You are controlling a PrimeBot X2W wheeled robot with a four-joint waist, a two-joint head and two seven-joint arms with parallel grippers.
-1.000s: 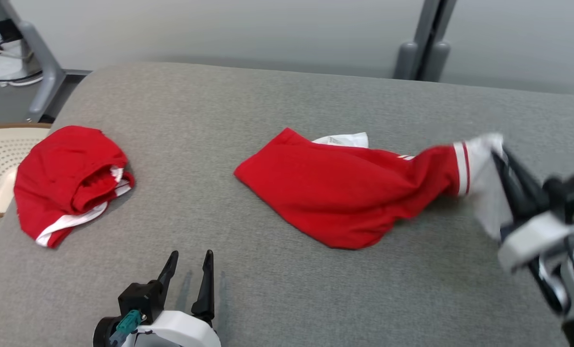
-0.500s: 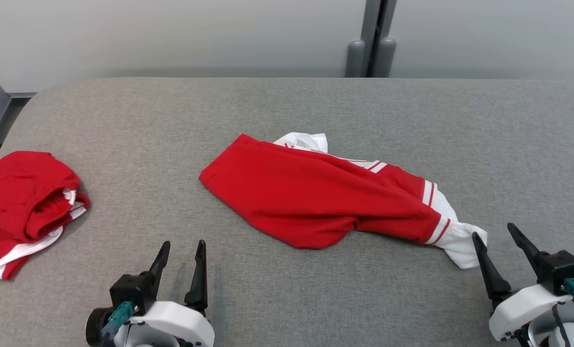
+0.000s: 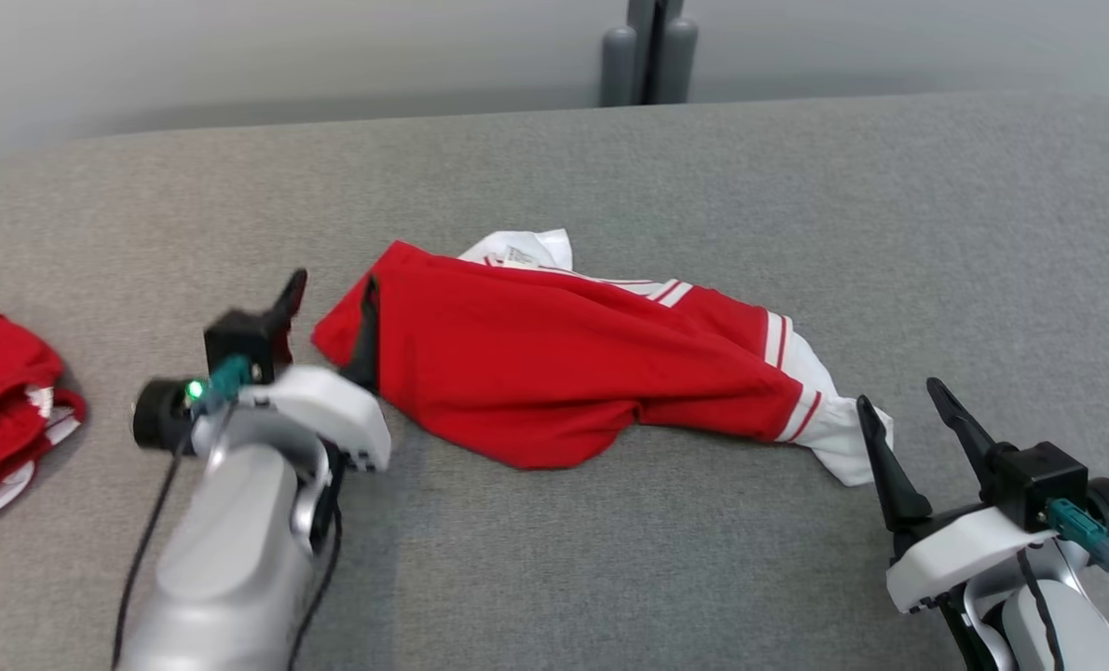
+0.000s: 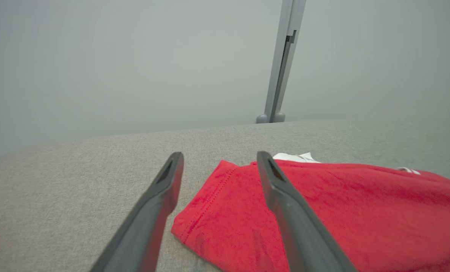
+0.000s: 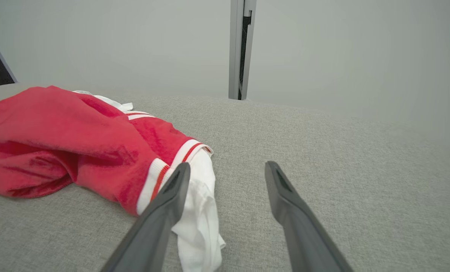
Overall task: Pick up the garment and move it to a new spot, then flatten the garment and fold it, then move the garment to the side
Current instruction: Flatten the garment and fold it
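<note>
The garment (image 3: 554, 363) is a red top with white striped trim, lying crumpled across the middle of the grey padded surface (image 3: 797, 186). My left gripper (image 3: 333, 281) stands open at its left corner, one finger over the red cloth and the other beyond the hem. In the left wrist view the garment (image 4: 361, 211) runs off to the right of the open left gripper (image 4: 220, 155). My right gripper (image 3: 897, 393) is open just off the white sleeve end (image 3: 843, 447). In the right wrist view the right gripper (image 5: 228, 165) holds nothing, and the garment (image 5: 58, 128) lies to its left.
A second red and white garment (image 3: 0, 401) lies bunched at the far left edge. A grey upright post (image 3: 648, 51) stands behind the surface against a pale wall. Bare grey cloth stretches to the right and front of the garment.
My right gripper has opened and let go of the white sleeve end, and the garment now lies flat on the surface. My left arm has reached forward to the garment's left corner. The camera has turned right.
</note>
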